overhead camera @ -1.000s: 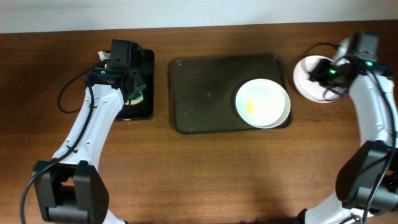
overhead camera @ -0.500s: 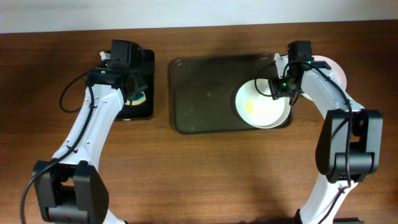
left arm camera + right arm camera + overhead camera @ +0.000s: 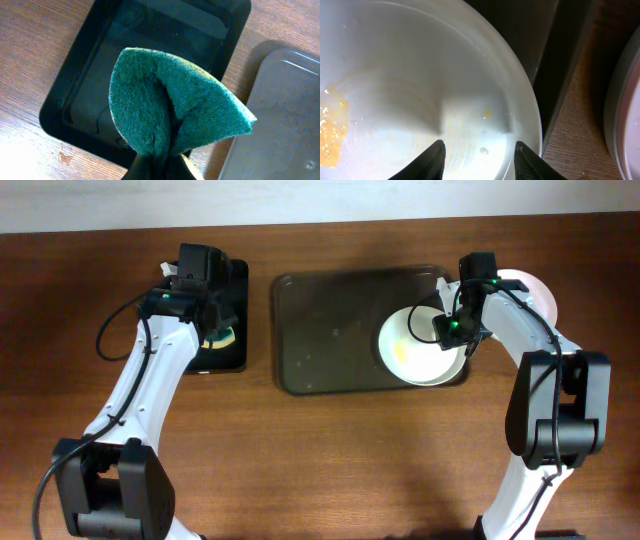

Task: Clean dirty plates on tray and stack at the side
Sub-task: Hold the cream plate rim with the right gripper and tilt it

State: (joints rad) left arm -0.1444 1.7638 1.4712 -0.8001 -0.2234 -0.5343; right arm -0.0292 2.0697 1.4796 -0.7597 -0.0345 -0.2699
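Fingers (image 3: 432,161) of right claw (image 3: 479,160): part open with nothing between them, hanging over the plate's right half, bottom middle of the wrist frame.
Plate (image 3: 420,75): white and wet with a few water beads. It lies in the right end of the tray, right of centre in the overhead frame.
Smear (image 3: 331,137): yellow, on the plate's floor, lower left of the wrist frame.
Tray (image 3: 330,330): dark brown, upper middle of the overhead frame.
Second plate (image 3: 538,292): on the table (image 3: 320,460) just past the tray's right rim, upper right, partly hidden by the right arm.
Left claw (image 3: 156,169): pinched tight on a folded green sponge (image 3: 165,105).
Black tray (image 3: 165,30): glossy, under the sponge, just left of the brown tray, upper left of the overhead frame.
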